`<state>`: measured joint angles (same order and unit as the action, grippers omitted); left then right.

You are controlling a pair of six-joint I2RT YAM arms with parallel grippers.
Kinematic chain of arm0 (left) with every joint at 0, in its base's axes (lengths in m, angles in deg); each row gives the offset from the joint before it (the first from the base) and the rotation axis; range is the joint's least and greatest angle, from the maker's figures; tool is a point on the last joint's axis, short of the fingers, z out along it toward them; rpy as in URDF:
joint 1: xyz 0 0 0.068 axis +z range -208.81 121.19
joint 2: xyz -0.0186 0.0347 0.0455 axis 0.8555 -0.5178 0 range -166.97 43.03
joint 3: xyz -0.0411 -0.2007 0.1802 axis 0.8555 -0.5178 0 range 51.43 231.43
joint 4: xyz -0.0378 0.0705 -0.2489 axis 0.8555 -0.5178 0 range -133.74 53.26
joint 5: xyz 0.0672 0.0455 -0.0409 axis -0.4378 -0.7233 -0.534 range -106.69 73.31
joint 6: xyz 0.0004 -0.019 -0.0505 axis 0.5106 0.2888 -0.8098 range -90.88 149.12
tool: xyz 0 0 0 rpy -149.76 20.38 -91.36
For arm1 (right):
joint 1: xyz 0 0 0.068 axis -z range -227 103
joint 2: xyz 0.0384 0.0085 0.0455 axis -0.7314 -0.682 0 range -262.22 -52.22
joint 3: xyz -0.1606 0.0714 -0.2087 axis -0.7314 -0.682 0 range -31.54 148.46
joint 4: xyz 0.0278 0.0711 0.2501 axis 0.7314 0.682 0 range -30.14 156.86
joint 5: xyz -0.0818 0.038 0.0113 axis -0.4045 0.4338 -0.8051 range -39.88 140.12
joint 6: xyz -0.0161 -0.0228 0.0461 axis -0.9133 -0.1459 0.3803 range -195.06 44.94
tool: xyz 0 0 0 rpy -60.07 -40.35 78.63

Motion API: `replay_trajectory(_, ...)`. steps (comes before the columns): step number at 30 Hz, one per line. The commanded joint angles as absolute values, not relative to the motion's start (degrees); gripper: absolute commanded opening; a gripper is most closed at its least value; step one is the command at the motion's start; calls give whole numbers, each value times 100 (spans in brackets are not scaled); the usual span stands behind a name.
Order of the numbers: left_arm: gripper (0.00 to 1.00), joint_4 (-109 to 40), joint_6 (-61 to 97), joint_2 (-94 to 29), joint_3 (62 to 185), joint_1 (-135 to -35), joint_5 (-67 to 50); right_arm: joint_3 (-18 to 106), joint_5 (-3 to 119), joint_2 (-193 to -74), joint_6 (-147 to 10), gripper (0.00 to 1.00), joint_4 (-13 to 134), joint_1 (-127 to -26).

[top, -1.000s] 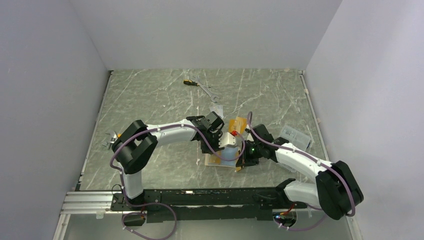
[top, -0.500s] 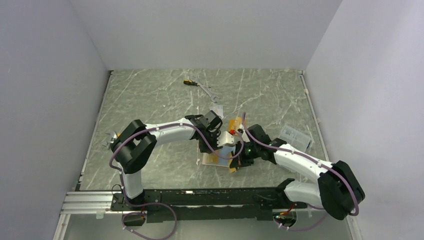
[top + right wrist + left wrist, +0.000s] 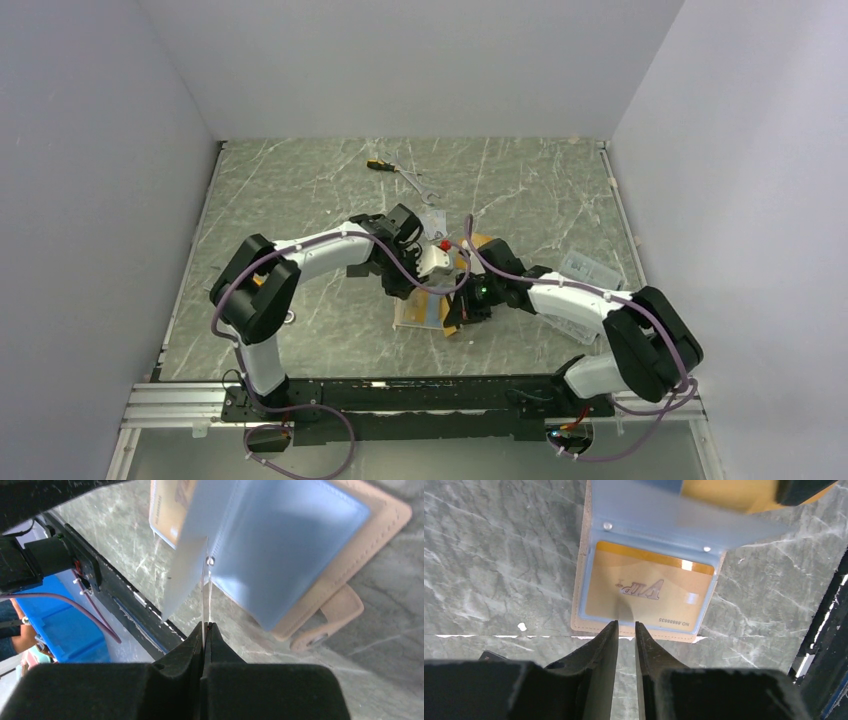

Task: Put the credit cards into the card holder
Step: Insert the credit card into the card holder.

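The card holder [image 3: 674, 635] lies open on the marble, with a tan rim and blue sleeves. An orange credit card [image 3: 649, 592] marked VIP sits inside the clear blue sleeve. My left gripper [image 3: 626, 624] hovers at the holder's left edge, slightly open, with nothing between its fingers. My right gripper [image 3: 205, 625] is shut on a thin blue sleeve page [image 3: 185, 560] of the card holder [image 3: 370, 535] and holds it up edge-on. From above, the holder [image 3: 418, 315] lies between the left gripper [image 3: 432, 285] and the right gripper [image 3: 462, 312]. Another orange card can be made out by the right gripper.
A clear plastic box [image 3: 592, 268] lies at the right. A wrench [image 3: 420, 185] and a small screwdriver [image 3: 380, 163] lie at the back. The holder's snap tab [image 3: 335, 615] rests on the table. A black rail [image 3: 400, 395] runs along the near edge.
Both arms have shifted left and a little farther back. The right gripper has swung the sleeve page leftward over the holder. The left gripper's jaws have narrowed slightly.
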<state>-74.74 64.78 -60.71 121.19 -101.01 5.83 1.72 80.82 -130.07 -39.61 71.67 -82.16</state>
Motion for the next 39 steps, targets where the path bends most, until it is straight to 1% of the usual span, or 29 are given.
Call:
replay_trajectory(1, 24, -7618, 6666, -5729, 12105, -9952, 1003, 593, 8226, -13164, -4116, 0, 6772, -8293)
replay_trajectory(10, 24, -7766, 6783, -5350, 12109, -9509, 1376, 741, 8258, -13641, -4148, 0, 6543, -8413)
replay_trajectory(17, 26, -7651, 6976, -5044, 11886, -9523, 1530, 887, 8301, -14146, -4244, 0, 6463, -8431)
replay_trajectory(21, 26, -7415, 7069, -5202, 11784, -9713, 1406, 916, 8405, -14235, -4257, 0, 6412, -8427)
replay_trajectory(24, 26, -7223, 7113, -5369, 11727, -9907, 1233, 794, 8528, -14100, -4213, 0, 6339, -8378)
replay_trajectory(29, 26, -7016, 7098, -5451, 11649, -10018, 1355, 399, 8964, -13802, -4112, 0, 6076, -8074)
replay_trajectory(34, 25, -6938, 7307, -5561, 11508, -10190, 908, 143, 9386, -13804, -4096, 0, 5866, -7797)
replay_trajectory(39, 25, -6916, 7558, -5571, 11353, -10226, 549, 139, 9731, -14006, -4062, 0, 5619, -7758)
